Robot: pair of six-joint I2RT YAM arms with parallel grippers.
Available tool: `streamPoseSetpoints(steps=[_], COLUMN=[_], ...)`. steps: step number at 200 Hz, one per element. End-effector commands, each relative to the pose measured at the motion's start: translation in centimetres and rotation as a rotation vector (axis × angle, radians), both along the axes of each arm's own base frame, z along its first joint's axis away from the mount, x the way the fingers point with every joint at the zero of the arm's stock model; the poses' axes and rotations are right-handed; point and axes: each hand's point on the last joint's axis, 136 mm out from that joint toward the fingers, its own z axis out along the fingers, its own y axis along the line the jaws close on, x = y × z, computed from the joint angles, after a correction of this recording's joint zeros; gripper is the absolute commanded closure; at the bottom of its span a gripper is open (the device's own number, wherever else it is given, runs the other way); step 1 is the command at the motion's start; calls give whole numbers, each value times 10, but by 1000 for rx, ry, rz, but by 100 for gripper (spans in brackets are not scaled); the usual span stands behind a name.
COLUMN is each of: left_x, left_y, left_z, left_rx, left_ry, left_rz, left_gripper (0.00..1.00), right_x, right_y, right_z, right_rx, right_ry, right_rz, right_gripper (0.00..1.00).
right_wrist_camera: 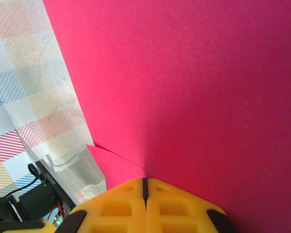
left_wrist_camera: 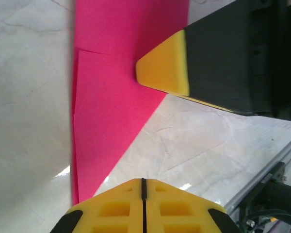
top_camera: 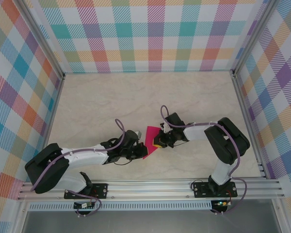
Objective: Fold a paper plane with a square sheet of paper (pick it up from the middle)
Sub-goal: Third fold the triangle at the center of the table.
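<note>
The square sheet of paper [top_camera: 151, 137] is bright pink and lies flat on the table between the two grippers. In the left wrist view the sheet [left_wrist_camera: 111, 97] has a flap folded over it, with a diagonal edge running down to a narrow point. My right gripper [top_camera: 158, 143] is shut, and its yellow tip [left_wrist_camera: 162, 68] rests on top of the paper at the flap's upper edge. In the right wrist view that gripper [right_wrist_camera: 144, 180] sits on the pink sheet [right_wrist_camera: 194, 87] where the fold line ends. My left gripper [left_wrist_camera: 143, 180] is shut with nothing in it, just beside the paper's point.
The marble-patterned table [top_camera: 136, 97] stretches away behind the grippers. An aluminium rail [top_camera: 150, 187] runs along the near edge and shows in the left wrist view [left_wrist_camera: 266, 179]. Plaid walls [top_camera: 155, 34] enclose the back and both sides.
</note>
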Motion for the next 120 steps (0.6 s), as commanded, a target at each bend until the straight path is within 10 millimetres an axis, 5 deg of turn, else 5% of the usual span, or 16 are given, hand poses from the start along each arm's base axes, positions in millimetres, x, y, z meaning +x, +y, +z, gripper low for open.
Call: streamPoseSetpoints(steps=[1, 55, 120], left_x=[-2, 1, -10], left_y=[7, -15, 28], left_z=[-4, -16, -65], left_rx=[3, -55, 135], left_ry=[-2, 27, 114], left_rz=[-4, -46, 63], left_gripper=[92, 93, 96], right_x=[-6, -7, -11], right_y=[-11, -12, -15], right_z=[-12, -13, -15], right_rx=[-55, -56, -66], right_ry=[25, 25, 26], right_rz=[-32, -27, -20], right_gripper=[100, 100, 100])
